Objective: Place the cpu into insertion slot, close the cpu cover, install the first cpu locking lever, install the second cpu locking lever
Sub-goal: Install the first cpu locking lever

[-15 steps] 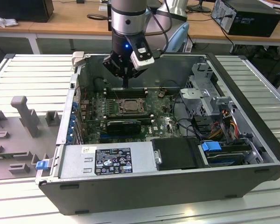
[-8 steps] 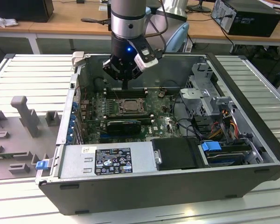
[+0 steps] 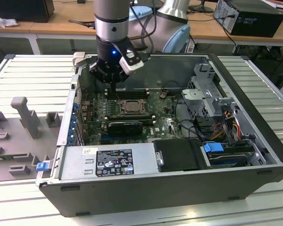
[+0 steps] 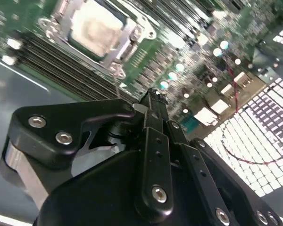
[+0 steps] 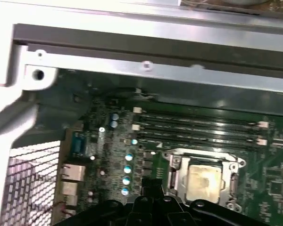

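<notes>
The gripper [image 3: 114, 87] hangs inside the open computer case [image 3: 179, 190]. Its 2 fingers [image 4: 153, 141] are pressed together with nothing between them. It hovers above the green motherboard [image 3: 164, 126], over the long black memory slots [image 5: 198, 128], and as far as can be seen it touches none of them.

The cpu [image 5: 203, 181] lies lower than the gripper and just off to one side of the fingertips, clear of them. In the exterior view the insertion slot [image 3: 132, 107] sits just below the gripper and slightly toward the exterior view's right, next to the memory slots under the fingers. In both wrist views the pale chip rests flat in the slot beyond the clenched fingertips, with a stretch of board between chip and tips.

The cpu cover [image 5: 203, 154] lies down around the chip. Its silver-grey frame borders all 4 sides, and the chip's beige top shows through the square window. The gripper is near the cover but apart from it.
</notes>
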Robot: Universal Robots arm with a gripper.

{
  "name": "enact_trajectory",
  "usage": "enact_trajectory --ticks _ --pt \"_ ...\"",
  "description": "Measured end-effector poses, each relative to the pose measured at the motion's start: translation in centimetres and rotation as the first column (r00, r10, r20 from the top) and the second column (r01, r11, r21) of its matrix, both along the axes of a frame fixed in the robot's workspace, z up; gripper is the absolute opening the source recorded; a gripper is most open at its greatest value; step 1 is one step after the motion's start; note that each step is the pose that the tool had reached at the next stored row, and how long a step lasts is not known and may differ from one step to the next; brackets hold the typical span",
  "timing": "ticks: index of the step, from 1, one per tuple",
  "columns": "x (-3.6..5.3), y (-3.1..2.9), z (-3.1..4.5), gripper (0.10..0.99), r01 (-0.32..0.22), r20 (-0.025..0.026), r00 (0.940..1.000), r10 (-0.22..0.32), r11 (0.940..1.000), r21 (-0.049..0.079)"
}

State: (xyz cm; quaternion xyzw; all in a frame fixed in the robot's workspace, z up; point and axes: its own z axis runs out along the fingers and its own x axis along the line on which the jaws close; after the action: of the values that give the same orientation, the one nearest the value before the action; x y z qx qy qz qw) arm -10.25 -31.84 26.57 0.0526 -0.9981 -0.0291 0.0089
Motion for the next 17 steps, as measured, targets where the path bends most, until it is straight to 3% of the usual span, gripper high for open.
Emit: enact_trajectory --ticks 2,6,10,12,14,17 --pt "-0.57 0.08 -0.31 0.106 -0.001 -0.0002 1.0000 0.001 1.0000 0.000" --pt "-0.75 1.68 -0.68 0.106 -0.001 -0.0001 1.0000 0.001 1.0000 0.000" --pt "-0.62 2.34 -0.76 0.106 -0.001 -0.0003 1.0000 0.001 1.0000 -0.001" --pt "-0.22 2.56 -0.80 0.106 -0.001 -0.0002 1.0000 0.001 1.0000 -0.003" --pt "1.27 2.69 -0.86 0.106 -0.001 -0.0002 1.0000 0.001 1.0000 -0.004" --pt "2.58 2.70 -0.92 0.106 -0.001 -0.0002 1.0000 0.001 1.0000 -0.004"
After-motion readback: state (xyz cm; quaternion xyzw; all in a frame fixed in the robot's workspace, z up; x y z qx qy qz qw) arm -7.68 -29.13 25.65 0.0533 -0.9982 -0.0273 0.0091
